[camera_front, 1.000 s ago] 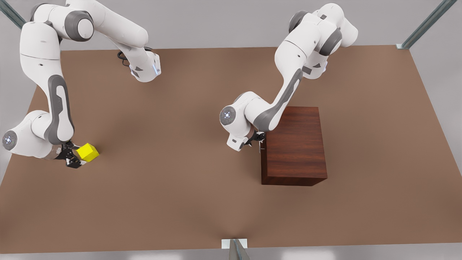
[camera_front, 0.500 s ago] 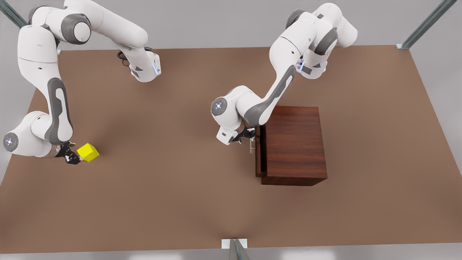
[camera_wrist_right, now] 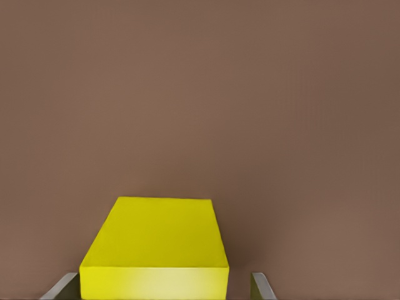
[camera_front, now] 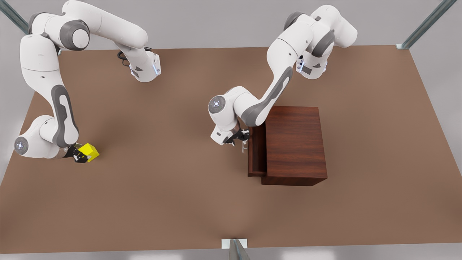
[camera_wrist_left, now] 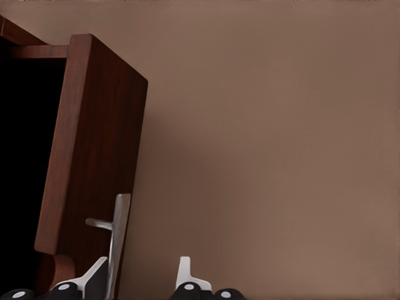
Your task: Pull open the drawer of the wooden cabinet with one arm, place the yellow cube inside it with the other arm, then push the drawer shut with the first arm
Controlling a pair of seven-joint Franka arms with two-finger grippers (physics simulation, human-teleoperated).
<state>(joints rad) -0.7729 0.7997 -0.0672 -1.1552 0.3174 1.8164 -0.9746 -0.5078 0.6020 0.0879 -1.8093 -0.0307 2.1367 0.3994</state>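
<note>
**Drawer partly pulled out, cube straddled but not yet gripped**

At the front view's left, the right gripper (camera_front: 81,157) is low at the yellow cube (camera_front: 89,152), which sits on the brown table (camera_front: 173,187). In the right wrist view the cube (camera_wrist_right: 155,249) lies between the two fingertips (camera_wrist_right: 262,289), with a clear gap only on the right side, so the pincer is wide and not yet holding. I judge that the next move for this arm is to close on the cube and lift it.

Toward the front view's right, the left gripper (camera_front: 241,140) is at the silver handle (camera_front: 244,146) of the drawer (camera_front: 257,151). The left wrist view shows its fingers spread, one fingertip (camera_wrist_left: 94,278) against the handle (camera_wrist_left: 117,234). The drawer sticks partly out of the wooden cabinet (camera_front: 296,144). Its visible inside appears empty. The opening step seems under way, and more pull is probably needed.
</note>
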